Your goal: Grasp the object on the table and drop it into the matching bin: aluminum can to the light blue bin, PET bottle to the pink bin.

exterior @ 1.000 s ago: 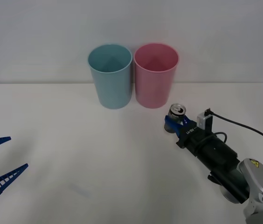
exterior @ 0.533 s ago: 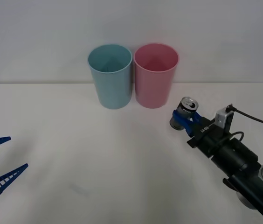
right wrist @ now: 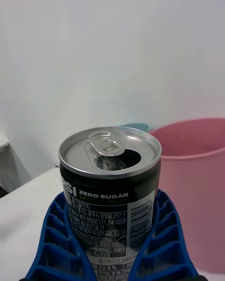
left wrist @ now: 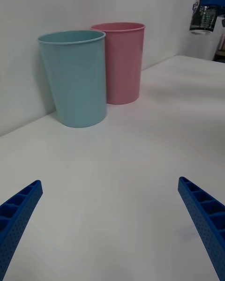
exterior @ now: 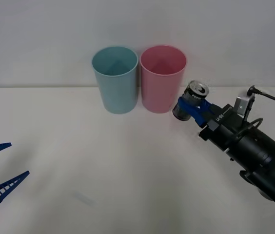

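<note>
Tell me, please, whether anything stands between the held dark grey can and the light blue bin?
Yes: the tall pink plastic bin stands between the right pincer's can and the light blue bin.

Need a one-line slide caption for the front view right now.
Right gripper holds the aluminum can aloft beside the pink bin; left gripper waits open.

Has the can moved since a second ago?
Yes. The aluminum can, held by the right end effector, has risen off the table toward the pink bin's rim.
</note>
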`<state>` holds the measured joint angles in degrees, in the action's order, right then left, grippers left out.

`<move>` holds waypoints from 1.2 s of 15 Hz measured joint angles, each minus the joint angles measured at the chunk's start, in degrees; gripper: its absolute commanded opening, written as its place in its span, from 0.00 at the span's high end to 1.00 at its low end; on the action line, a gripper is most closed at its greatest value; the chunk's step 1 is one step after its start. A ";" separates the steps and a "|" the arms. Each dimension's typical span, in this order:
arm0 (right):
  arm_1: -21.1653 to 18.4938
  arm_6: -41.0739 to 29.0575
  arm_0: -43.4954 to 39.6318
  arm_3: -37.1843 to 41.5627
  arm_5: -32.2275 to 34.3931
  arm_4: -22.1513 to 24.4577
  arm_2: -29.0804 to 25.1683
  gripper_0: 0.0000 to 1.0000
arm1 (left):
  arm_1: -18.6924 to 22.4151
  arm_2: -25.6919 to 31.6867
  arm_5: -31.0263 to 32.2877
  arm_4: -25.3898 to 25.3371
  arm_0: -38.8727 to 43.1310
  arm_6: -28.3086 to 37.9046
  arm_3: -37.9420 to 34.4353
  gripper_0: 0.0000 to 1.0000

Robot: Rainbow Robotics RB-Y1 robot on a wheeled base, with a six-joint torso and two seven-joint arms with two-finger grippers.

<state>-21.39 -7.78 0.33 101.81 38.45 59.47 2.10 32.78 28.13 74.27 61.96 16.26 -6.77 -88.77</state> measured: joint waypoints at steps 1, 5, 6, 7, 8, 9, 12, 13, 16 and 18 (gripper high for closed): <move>-0.41 -0.52 1.51 0.05 0.07 0.27 0.51 1.00 | 0.00 0.00 0.00 0.00 0.00 0.00 0.00 0.00; -1.12 -1.73 9.18 -1.41 -0.13 2.42 3.41 1.00 | 0.00 0.00 0.00 0.00 0.00 0.00 0.00 0.00; -1.19 -1.92 11.73 -2.60 -0.26 3.01 4.27 1.00 | 0.00 0.00 0.00 0.00 0.00 0.00 0.00 0.00; -1.20 -2.10 14.44 -4.12 -0.55 3.86 5.22 1.00 | 0.00 0.00 0.00 0.00 0.00 0.00 0.00 0.00; -1.19 -2.21 17.40 -6.12 -1.33 4.24 6.53 1.00 | 0.00 0.00 0.00 0.00 0.00 0.00 0.00 0.00; -1.14 -2.23 20.64 -8.41 -2.74 4.53 8.13 1.00 | 0.00 0.00 0.00 0.00 0.00 0.00 0.00 0.00; -0.93 -2.26 29.78 -15.24 -8.50 6.28 12.98 1.00 | 0.00 0.00 0.00 0.00 0.00 0.00 0.00 0.00; -0.56 -2.31 32.44 -17.88 -9.57 6.36 14.22 1.00 | 0.00 0.00 0.00 0.00 0.00 0.00 0.00 0.00; 1.67 -2.06 39.84 -25.99 -10.31 7.38 15.54 1.00 | 0.00 0.00 0.00 0.00 0.00 0.00 0.00 0.00; 3.80 -1.73 44.45 -32.07 -10.49 7.92 15.73 1.00 | 0.00 0.00 0.00 0.00 0.00 0.00 0.00 0.00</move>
<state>-17.59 -9.51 44.77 69.74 27.96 67.40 17.83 32.78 28.12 74.27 61.96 16.26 -6.77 -88.77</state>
